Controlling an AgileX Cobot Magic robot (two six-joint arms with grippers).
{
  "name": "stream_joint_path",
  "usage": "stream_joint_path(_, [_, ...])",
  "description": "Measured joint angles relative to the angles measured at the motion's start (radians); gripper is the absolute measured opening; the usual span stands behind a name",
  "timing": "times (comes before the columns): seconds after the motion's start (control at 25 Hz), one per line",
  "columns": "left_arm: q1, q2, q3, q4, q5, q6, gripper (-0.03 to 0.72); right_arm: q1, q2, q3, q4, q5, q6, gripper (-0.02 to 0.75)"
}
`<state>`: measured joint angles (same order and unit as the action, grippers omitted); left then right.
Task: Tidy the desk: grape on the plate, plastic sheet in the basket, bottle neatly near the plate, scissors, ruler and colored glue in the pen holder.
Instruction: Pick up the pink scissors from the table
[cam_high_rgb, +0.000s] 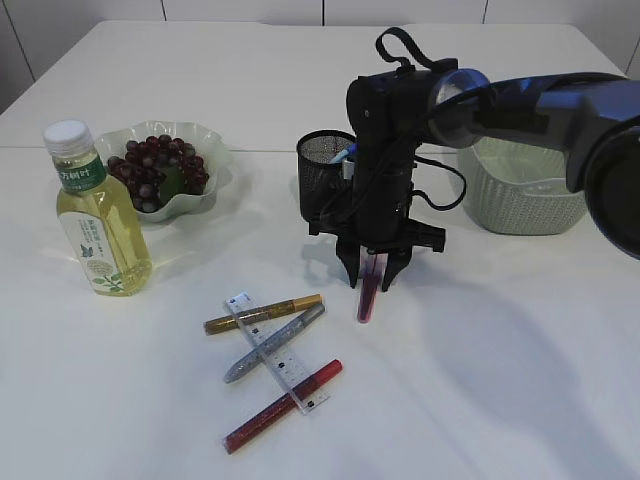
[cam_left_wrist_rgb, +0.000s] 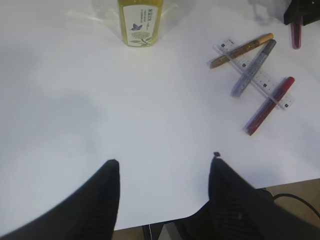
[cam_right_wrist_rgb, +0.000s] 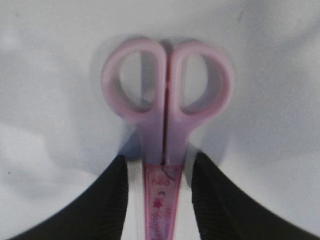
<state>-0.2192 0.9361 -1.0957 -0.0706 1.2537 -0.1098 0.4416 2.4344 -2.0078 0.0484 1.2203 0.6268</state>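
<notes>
White matte tabletop (cam_high_rgb: 500, 380), pale wall panels behind. Ext. view only: black mesh pen holder (cam_high_rgb: 322, 172), used as ref. Left of it, wavy-rimmed translucent plate (cam_high_rgb: 215, 150) w/ dark grapes (cam_high_rgb: 158, 165); further left, bottle (cam_high_rgb: 97, 215) of yellow liquid, white cap, green label w/ Chinese characters, not legible. Right of holder, pale green woven-look basket (cam_high_rgb: 520, 205). Just front-right of holder, right gripper (cam_high_rgb: 371, 283) points down, fingers open around scissors (cam_high_rgb: 368, 295), which lie flat on the table, handles toward the back. Right wrist view alone gives detail: pink plastic scissors (cam_right_wrist_rgb: 165, 105), two oval handle loops, sheath printed w/ star and small writing, unreadable; ribbed black fingers (cam_right_wrist_rgb: 114, 200) on both sides, not yet touching. Front-left of holder: clear ruler (cam_high_rgb: 275, 352) w/ three glitter glue pens across it, gold (cam_high_rgb: 263, 314), silver (cam_high_rgb: 272, 343), red (cam_high_rgb: 283, 405). Left wrist view: left gripper (cam_left_wrist_rgb: 162, 167) above bare table, fingers well apart, nothing between; same ruler (cam_left_wrist_rgb: 252, 72) and bottle label w/ butterfly motif (cam_left_wrist_rgb: 140, 25) at top of frame.
</notes>
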Motion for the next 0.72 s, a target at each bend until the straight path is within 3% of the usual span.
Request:
stream_joint_path(0.16, [0.0,0.0,0.0,0.002,0.0,0.0,0.415,0.0,0.0,0.0,0.0,0.0,0.0,0.34])
stream_joint_path(0.4, [0.0,0.0,0.0,0.002,0.0,0.0,0.415,0.0,0.0,0.0,0.0,0.0,-0.002,0.2])
stream_joint_path(0.72, [0.0,0.0,0.0,0.002,0.0,0.0,0.415,0.0,0.0,0.0,-0.038,0.0,-0.004,0.187])
